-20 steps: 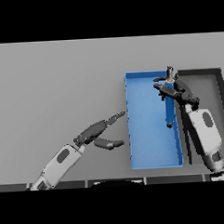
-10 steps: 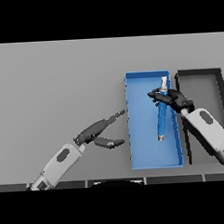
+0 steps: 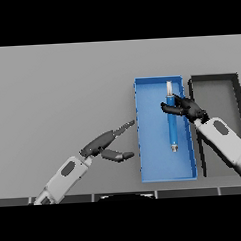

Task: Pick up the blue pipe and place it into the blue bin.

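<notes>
Grey table filled the view, with the blue bin set at 3 o'clock from centre and a dark bin placed just beside it, further toward 3 o'clock. The blue pipe was seen lengthwise inside the blue bin, its pale tip pointed to 12 o'clock, low in the bin or on its floor; contact could not be told. The right hand was open at the pipe's upper part, fingers no longer wrapped round it. The left hand was held idle over the table at 9 o'clock from the bin, fingers relaxed and spread, nothing gripped.

Placement was judged nearly done, release just made. If the fingers were withdrawn unevenly, the pipe could be dragged or rolled against the bin wall. If the hand were lifted before the fingers were clear, the pipe could be carried out again. The bin could be nudged by the forearm on withdrawal.
</notes>
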